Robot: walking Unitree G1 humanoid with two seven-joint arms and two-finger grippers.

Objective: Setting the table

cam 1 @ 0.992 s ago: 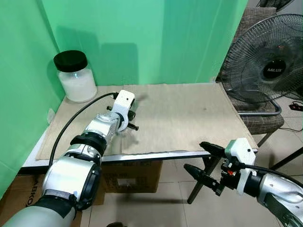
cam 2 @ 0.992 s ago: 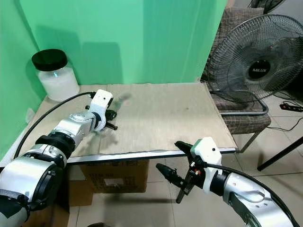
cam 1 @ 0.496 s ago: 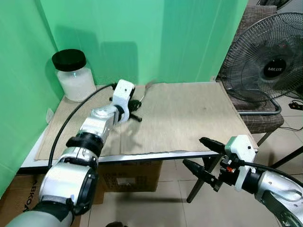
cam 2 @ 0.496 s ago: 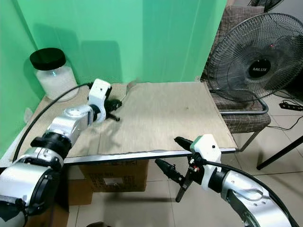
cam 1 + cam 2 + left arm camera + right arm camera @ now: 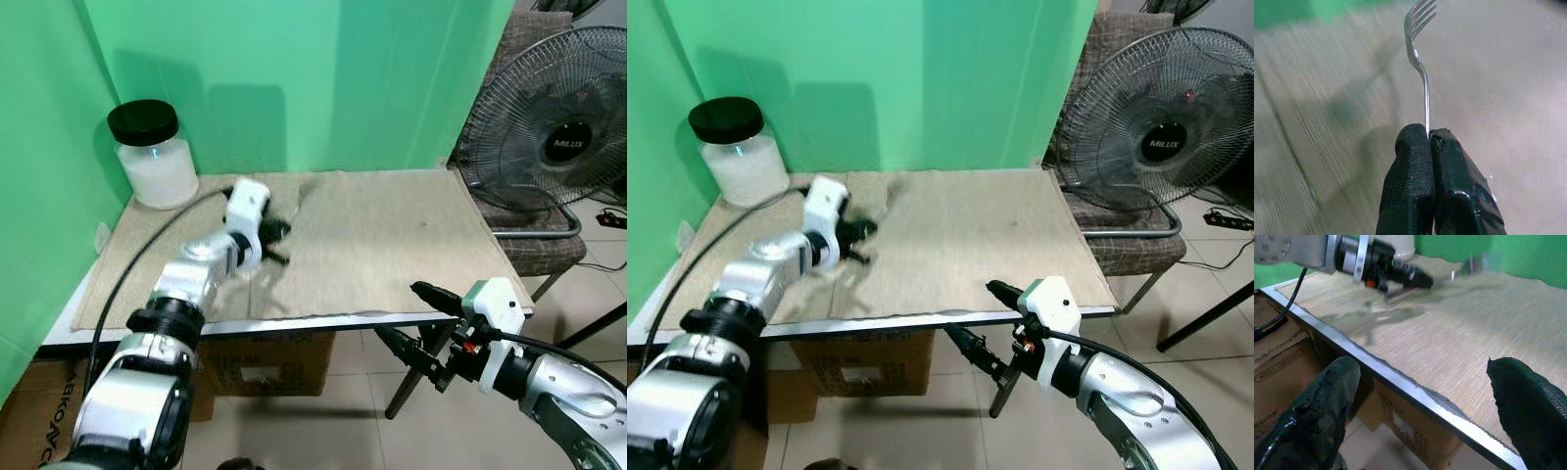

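Note:
Over the left part of the beige table mat [image 5: 392, 235], my left gripper [image 5: 275, 242] is shut on the handle of a silver fork [image 5: 1422, 73]. The tines point away from the fingers [image 5: 1415, 161] toward the back of the table, and the fork's tip [image 5: 305, 190] is blurred. My right gripper [image 5: 400, 311] is open with nothing between its fingers [image 5: 1327, 401]. It hangs just off the table's front edge, higher than the table top and short of the right corner.
A glass jar [image 5: 154, 155] with a black lid stands at the back left corner. A big floor fan [image 5: 560, 127] stands right of the table. Cardboard boxes [image 5: 279, 364] sit under it. A green backdrop closes off the back and left.
My left gripper with the fork swung up toward the back of the table, then came back nearer and lower. The right arm has barely moved.

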